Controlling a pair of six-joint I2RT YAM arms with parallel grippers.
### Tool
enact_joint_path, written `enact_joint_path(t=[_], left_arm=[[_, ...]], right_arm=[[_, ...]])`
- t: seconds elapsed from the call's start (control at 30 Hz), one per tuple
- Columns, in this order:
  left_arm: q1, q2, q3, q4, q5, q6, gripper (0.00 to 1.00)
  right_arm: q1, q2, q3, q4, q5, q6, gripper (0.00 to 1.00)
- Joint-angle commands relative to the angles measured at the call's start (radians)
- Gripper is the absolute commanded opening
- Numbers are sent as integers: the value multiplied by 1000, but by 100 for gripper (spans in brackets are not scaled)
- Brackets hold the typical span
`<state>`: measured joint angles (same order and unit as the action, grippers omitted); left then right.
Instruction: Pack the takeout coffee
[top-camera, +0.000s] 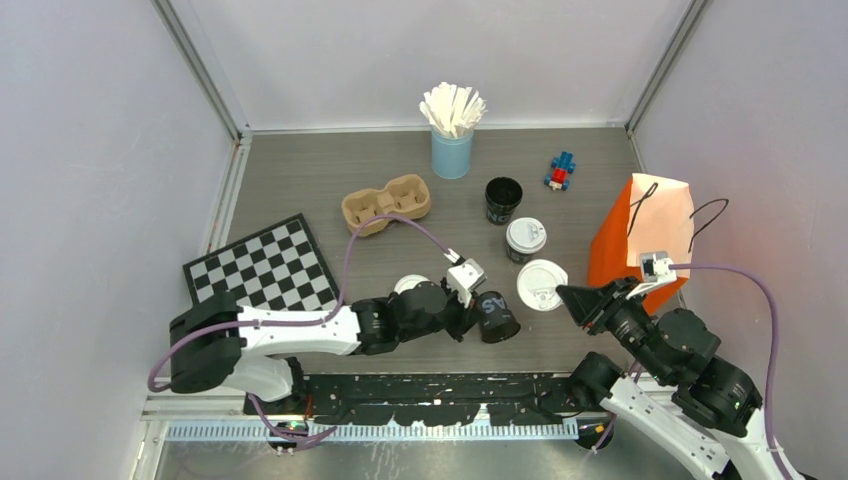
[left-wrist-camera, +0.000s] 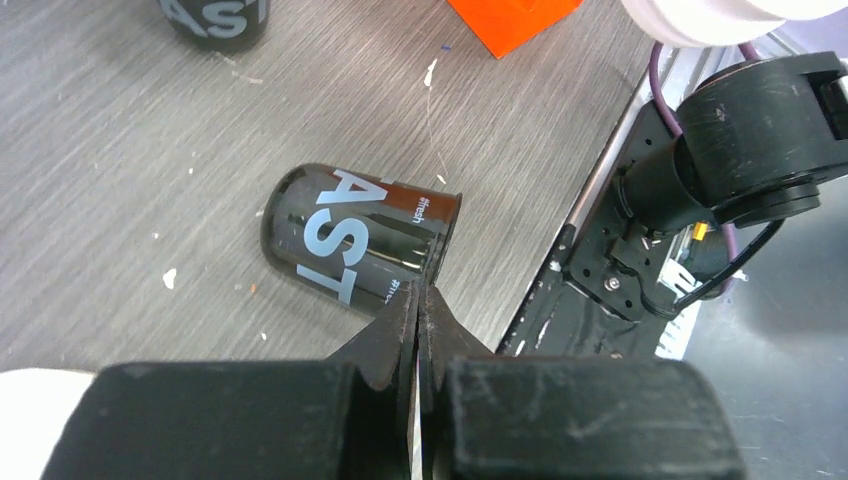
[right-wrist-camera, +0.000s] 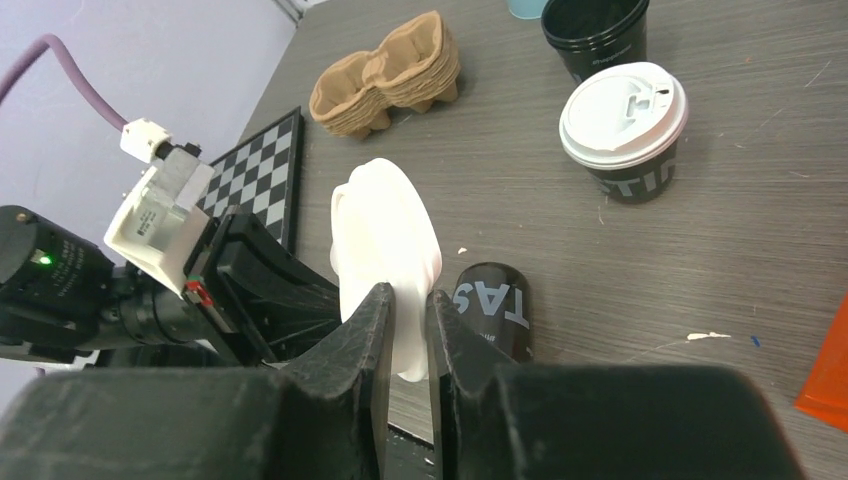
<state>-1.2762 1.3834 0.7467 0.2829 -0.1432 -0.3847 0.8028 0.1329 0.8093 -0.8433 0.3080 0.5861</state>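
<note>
My left pincer (left-wrist-camera: 417, 300) is pressed together, its tips in the air near the tipped cup (left-wrist-camera: 350, 235). That cup lies on its side on the surface (left-wrist-camera: 120, 150), near the front edge. My right pincer (right-wrist-camera: 408, 312) pinches a white lid (right-wrist-camera: 385, 235) by its rim, just to the right of that cup. Farther back a lidded cup (right-wrist-camera: 622, 120) stands upright, with an open cup (right-wrist-camera: 595, 30) just behind it. The orange bag (top-camera: 640, 240) stands to their right.
</note>
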Motion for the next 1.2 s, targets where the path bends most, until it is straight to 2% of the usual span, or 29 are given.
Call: enact_joint_path(t=[0.0, 0.03, 0.07, 0.17, 0.23, 0.3, 0.5, 0.7, 0.8, 0.93, 1.17], left_arm=[[-5, -77, -6, -118, -31, -83, 0], [-6, -88, -8, -119, -22, -77, 0], [-6, -94, -16, -110, -7, -56, 7], [-30, -77, -50, -23, 12, 101, 42], [-69, -39, -51, 13, -35, 226, 53], [-107, 21, -46, 50, -103, 331, 59], [-217, 165, -50, 213, -337, 539, 66], [-254, 325, 1, 319, -602, 603, 65], [-260, 359, -26, 446, -623, 643, 62], [-270, 383, -19, 507, -683, 674, 63], [-275, 380, -9, 532, -555, 579, 69]], right_arm=[[-1, 32, -6, 57, -41, 6, 21], [-1, 33, -3, 51, -41, 5, 21], [-1, 32, 0, 42, -36, 4, 21], [-2, 17, 0, 42, -21, 13, 22], [-1, 3, -1, 55, -15, 16, 22], [-1, -3, 5, 58, -4, 17, 21], [-1, 13, 33, 43, 9, 2, 21], [-1, 19, 31, 46, 4, 4, 21], [-1, 22, 30, 50, 3, 3, 22], [-1, 26, 33, 48, -2, 1, 21], [-1, 22, 28, 46, 4, -1, 22]])
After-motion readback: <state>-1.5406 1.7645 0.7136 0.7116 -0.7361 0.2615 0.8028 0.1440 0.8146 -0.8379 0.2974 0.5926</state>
